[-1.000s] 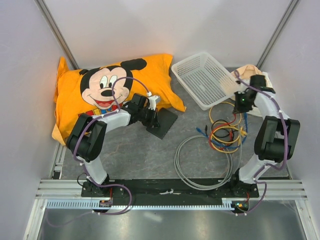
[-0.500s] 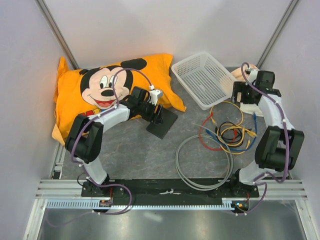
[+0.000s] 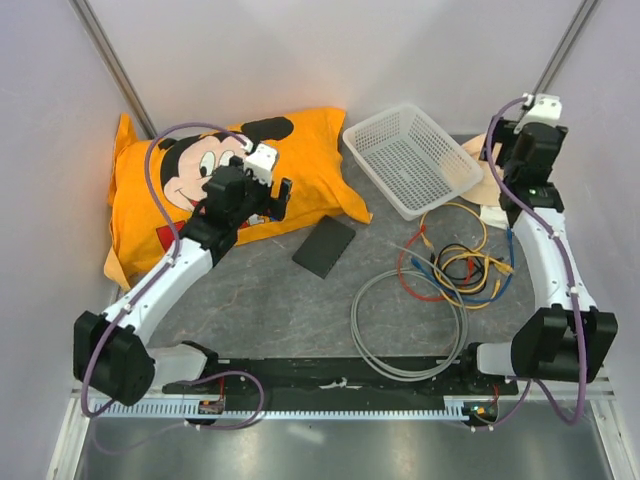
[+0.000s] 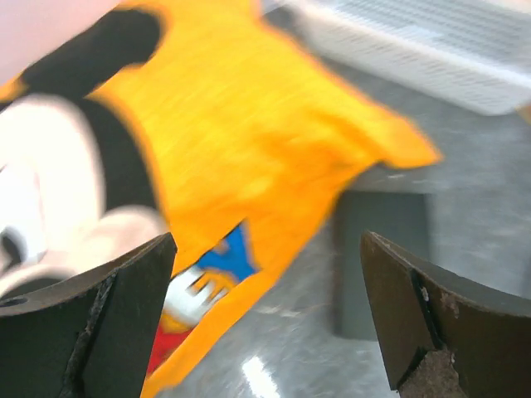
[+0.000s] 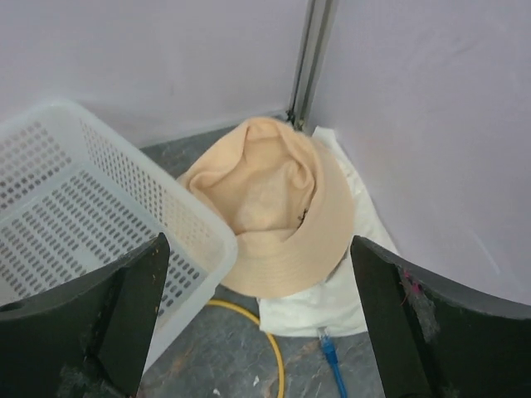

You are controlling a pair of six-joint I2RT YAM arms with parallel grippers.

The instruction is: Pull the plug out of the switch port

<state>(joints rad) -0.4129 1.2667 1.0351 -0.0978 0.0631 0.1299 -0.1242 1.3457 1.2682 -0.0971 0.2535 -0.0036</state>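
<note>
switch [image 3: 324, 246] is a flat matte-black slab just beside the soft orange cushion [image 3: 300, 150] (cartoon print). left gripper [image 4: 267, 242] & right gripper [image 5: 259, 240] both spread wide.

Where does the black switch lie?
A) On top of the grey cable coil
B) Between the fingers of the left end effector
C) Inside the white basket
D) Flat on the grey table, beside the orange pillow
D: the switch lies flat on the table beside the orange pillow, and the left end effector is open, holding nothing.
</note>
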